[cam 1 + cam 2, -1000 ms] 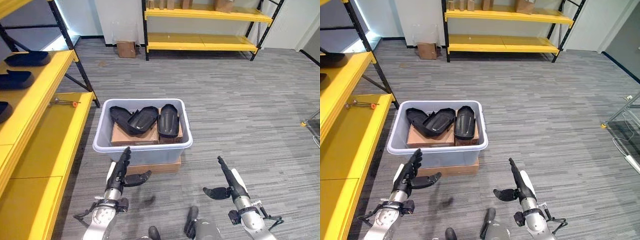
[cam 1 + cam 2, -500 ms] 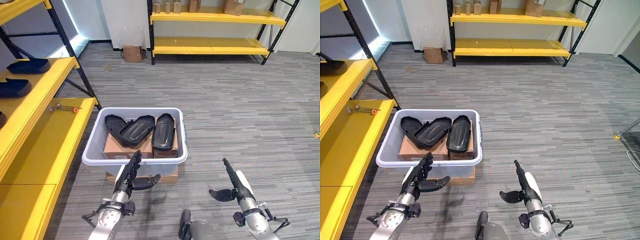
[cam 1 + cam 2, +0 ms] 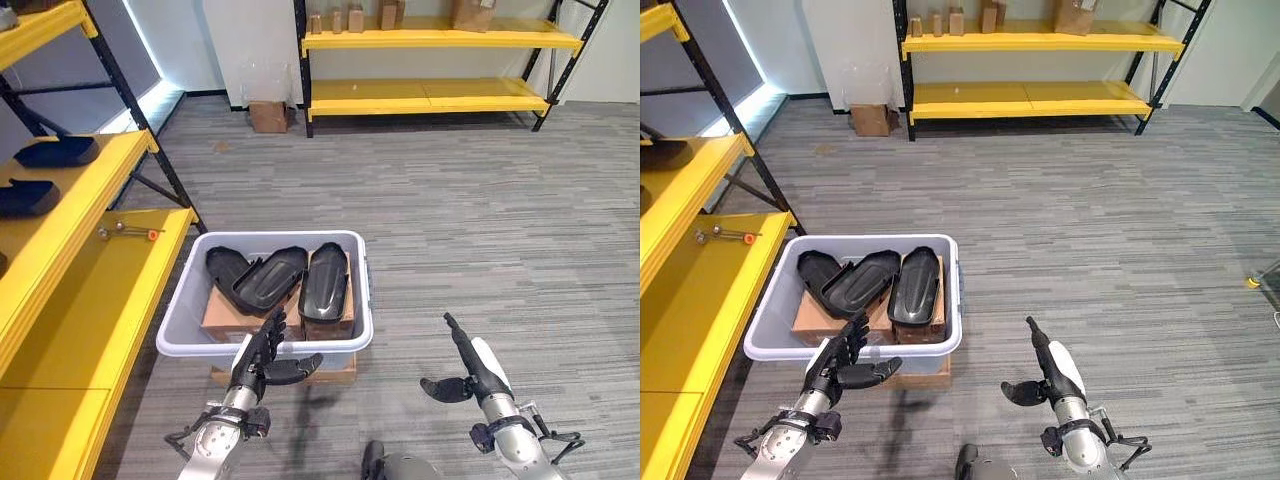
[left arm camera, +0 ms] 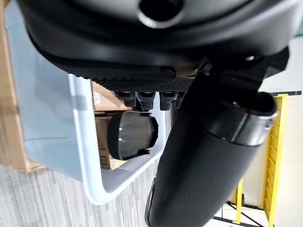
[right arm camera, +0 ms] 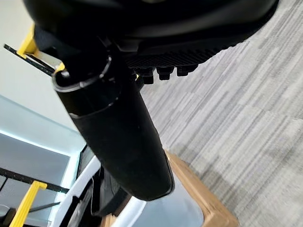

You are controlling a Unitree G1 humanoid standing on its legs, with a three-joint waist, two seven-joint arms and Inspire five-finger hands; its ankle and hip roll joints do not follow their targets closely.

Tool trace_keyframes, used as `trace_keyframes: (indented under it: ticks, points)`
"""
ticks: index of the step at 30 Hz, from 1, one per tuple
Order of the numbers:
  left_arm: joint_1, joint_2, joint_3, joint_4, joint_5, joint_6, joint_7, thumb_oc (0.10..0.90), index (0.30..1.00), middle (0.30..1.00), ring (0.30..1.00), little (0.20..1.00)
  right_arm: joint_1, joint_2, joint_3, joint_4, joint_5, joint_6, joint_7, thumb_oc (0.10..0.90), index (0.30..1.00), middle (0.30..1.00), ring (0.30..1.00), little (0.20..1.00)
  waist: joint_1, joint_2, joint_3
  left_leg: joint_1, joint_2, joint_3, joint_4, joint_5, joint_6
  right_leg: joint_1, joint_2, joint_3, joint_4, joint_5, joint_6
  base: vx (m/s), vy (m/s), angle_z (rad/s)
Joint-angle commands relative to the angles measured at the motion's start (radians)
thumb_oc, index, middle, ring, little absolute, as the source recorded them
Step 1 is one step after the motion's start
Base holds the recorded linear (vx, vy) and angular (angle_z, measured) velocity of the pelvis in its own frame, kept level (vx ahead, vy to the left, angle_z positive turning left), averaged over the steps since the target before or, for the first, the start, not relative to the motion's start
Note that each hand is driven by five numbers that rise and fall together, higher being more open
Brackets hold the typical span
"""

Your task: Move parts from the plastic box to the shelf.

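A pale grey plastic box (image 3: pixel 190 298) stands on the carpet on a flat cardboard carton. Inside it lie three black oval shell parts (image 3: pixel 268 280) on top of brown cartons. My left hand (image 3: pixel 262 357) hovers just in front of the box's near rim (image 4: pixel 87 156), fingers straight, thumb out, holding nothing. My right hand (image 3: pixel 470 368) hangs over bare carpet to the box's right, fingers straight and empty. The yellow shelf (image 3: pixel 95 300) runs along the left; two dark parts (image 3: pixel 55 152) rest on its upper level.
A small metal tool with an orange tip (image 3: pixel 128 232) lies on the lower yellow shelf board. Another yellow rack (image 3: pixel 430 95) stands at the far wall with small boxes on it, and a cardboard box (image 3: pixel 268 116) sits on the floor beside it.
The camera has shifted, so the box sits lower and closer in the picture. My left hand has come nearer the box's front rim. The right hand holds the same pose.
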Motion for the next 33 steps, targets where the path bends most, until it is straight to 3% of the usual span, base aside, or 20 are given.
trace_keyframes:
  ticks: [1, 3, 4, 6, 8, 9, 10, 12, 13, 14, 15, 19, 26, 28, 33]
  points:
    - [-0.064, -0.002, 0.051, -0.054, -0.012, -0.126, 0.017, 0.900, 1.000, 1.000, 1.000, 1.000, -0.037, -0.043, 0.000, -0.109, -0.014, -0.101, -0.061, 0.900, 1.000, 1.000, 1.000, 1.000, -0.031, -0.034, -0.027, 0.017, -0.104, 0.050, 0.219, 0.107, -0.019, 0.116, 0.057, 0.003, -0.178, 0.032, -0.009, 0.13, -0.133, -0.09]
    - [-0.074, -0.006, 0.056, -0.040, -0.022, -0.134, 0.016, 0.900, 1.000, 1.000, 1.000, 1.000, -0.032, -0.053, -0.001, -0.112, -0.011, -0.109, -0.055, 0.900, 1.000, 1.000, 1.000, 1.000, -0.036, -0.035, -0.034, 0.005, -0.084, 0.055, 0.309, 0.164, -0.051, 0.123, 0.074, 0.007, -0.178, 0.006, -0.036, 0.15, -0.188, -0.12]
    - [-0.080, -0.009, 0.058, -0.041, -0.018, -0.138, 0.022, 0.900, 1.000, 1.000, 1.000, 1.000, -0.029, -0.061, -0.002, -0.119, -0.012, -0.114, -0.048, 0.900, 1.000, 1.000, 1.000, 1.000, -0.031, -0.048, -0.030, -0.053, -0.074, 0.040, 0.486, 0.212, -0.076, 0.141, 0.082, 0.022, -0.186, -0.007, -0.060, 0.14, -0.204, -0.09]
    - [-0.084, -0.011, 0.064, -0.047, -0.018, -0.130, 0.029, 0.900, 1.000, 1.000, 1.000, 1.000, -0.028, -0.069, -0.002, -0.122, -0.011, -0.113, -0.044, 0.900, 1.000, 1.000, 1.000, 1.000, -0.019, -0.058, -0.014, -0.153, -0.080, 0.016, 0.645, 0.183, -0.066, 0.157, 0.080, 0.043, -0.187, -0.008, -0.067, 0.13, -0.125, -0.17]
    - [-0.088, -0.014, 0.070, -0.046, -0.014, -0.127, 0.035, 0.900, 1.000, 1.000, 1.000, 1.000, -0.028, -0.077, -0.004, -0.119, -0.004, -0.119, -0.035, 0.900, 1.000, 1.000, 1.000, 1.000, -0.007, -0.062, 0.007, -0.223, -0.085, 0.000, 0.669, 0.147, -0.041, 0.171, 0.077, 0.069, -0.182, -0.005, -0.059, 0.10, 0.002, -0.42]
    - [-0.086, -0.014, 0.073, -0.046, -0.013, -0.127, 0.036, 0.900, 1.000, 1.000, 1.000, 1.000, -0.028, -0.078, -0.006, -0.117, -0.002, -0.122, -0.031, 0.900, 1.000, 1.000, 1.000, 1.000, -0.004, -0.062, 0.011, -0.234, -0.083, 0.000, 0.650, 0.137, -0.034, 0.176, 0.076, 0.075, -0.181, -0.004, -0.054, 0.06, 0.116, -0.30]
    - [-0.079, -0.010, 0.081, -0.054, -0.017, -0.127, 0.044, 0.900, 1.000, 1.000, 1.000, 1.000, -0.033, -0.079, -0.008, -0.117, -0.001, -0.127, -0.017, 0.900, 1.000, 1.000, 1.000, 1.000, 0.003, -0.075, 0.026, -0.262, -0.085, 0.016, 0.521, 0.132, 0.009, 0.179, 0.057, 0.090, -0.184, 0.020, -0.041, 0.06, 0.141, -0.20]
    - [-0.067, -0.003, 0.089, -0.070, -0.022, -0.123, 0.058, 0.900, 1.000, 1.000, 1.000, 1.000, -0.043, -0.080, -0.006, -0.113, -0.001, -0.131, -0.002, 0.900, 1.000, 1.000, 1.000, 1.000, 0.013, -0.079, 0.047, -0.271, -0.084, 0.004, 0.382, 0.115, 0.031, 0.194, 0.053, 0.140, -0.185, 0.028, -0.024, 0.12, 0.224, -0.23]
    - [-0.056, -0.001, 0.093, -0.081, -0.024, -0.118, 0.074, 0.900, 1.000, 1.000, 1.000, 1.000, -0.052, -0.080, 0.001, -0.109, -0.002, -0.132, 0.008, 0.900, 1.000, 1.000, 1.000, 1.000, 0.026, -0.078, 0.059, -0.277, -0.101, -0.037, 0.235, 0.111, 0.039, 0.212, 0.051, 0.186, -0.194, 0.041, -0.004, 0.24, 0.335, -0.43]
    - [-0.033, 0.003, 0.106, -0.093, -0.026, -0.112, 0.063, 0.900, 1.000, 1.000, 1.000, 1.000, -0.053, -0.078, 0.005, -0.107, -0.005, -0.132, 0.013, 0.900, 1.000, 1.000, 1.000, 1.000, 0.046, -0.076, 0.068, -0.299, -0.085, -0.115, 0.089, 0.173, 0.018, 0.243, 0.052, 0.246, -0.223, 0.055, 0.016, 0.22, 0.301, -0.75]
    - [-0.027, 0.003, 0.114, -0.092, -0.028, -0.111, 0.051, 0.900, 1.000, 1.000, 1.000, 1.000, -0.048, -0.077, 0.002, -0.103, -0.006, -0.137, 0.015, 0.900, 1.000, 1.000, 1.000, 1.000, 0.049, -0.072, 0.066, -0.310, -0.071, -0.120, 0.049, 0.196, 0.008, 0.251, 0.051, 0.257, -0.230, 0.056, 0.022, 0.18, 0.236, -1.02]
    - [-0.034, -0.002, 0.120, -0.070, -0.030, -0.103, 0.002, 0.900, 1.000, 1.000, 1.000, 1.000, -0.018, -0.072, -0.010, -0.106, -0.012, -0.140, -0.007, 0.900, 1.000, 1.000, 1.000, 1.000, 0.034, -0.061, 0.042, -0.238, -0.048, -0.035, -0.106, 0.188, 0.003, 0.266, 0.024, 0.223, -0.255, 0.060, 0.050, 0.09, 0.195, -0.49]
    - [-0.052, 0.010, 0.089, -0.057, -0.016, -0.131, -0.003, 0.900, 1.000, 1.000, 1.000, 1.000, 0.016, -0.045, -0.032, -0.106, -0.003, -0.161, -0.008, 0.900, 1.000, 1.000, 1.000, 1.000, 0.013, -0.044, 0.026, -0.106, -0.078, -0.037, -0.247, 0.193, 0.017, 0.250, -0.006, 0.202, -0.235, 0.080, 0.088, 0.09, 0.161, 0.14]
    - [-0.052, 0.019, 0.091, -0.070, -0.014, -0.129, 0.002, 0.900, 1.000, 1.000, 1.000, 1.000, 0.016, -0.030, -0.033, -0.111, 0.065, -0.177, 0.041, 0.900, 1.000, 1.000, 1.000, 1.000, 0.015, -0.044, 0.024, -0.091, -0.087, -0.033, -0.256, 0.184, 0.024, 0.244, -0.016, 0.193, -0.238, 0.090, 0.099, 0.04, 0.081, 0.19]
    - [-0.049, 0.032, 0.108, -0.088, -0.009, -0.105, 0.000, 0.900, 1.000, 1.000, 1.000, 1.000, 0.008, 0.011, -0.019, -0.126, 0.239, -0.131, 0.177, 0.900, 1.000, 1.000, 1.000, 1.000, 0.032, -0.054, 0.020, -0.082, -0.100, -0.021, -0.256, 0.168, 0.037, 0.247, -0.029, 0.169, -0.243, 0.096, 0.106, 0.03, 0.028, 0.11]
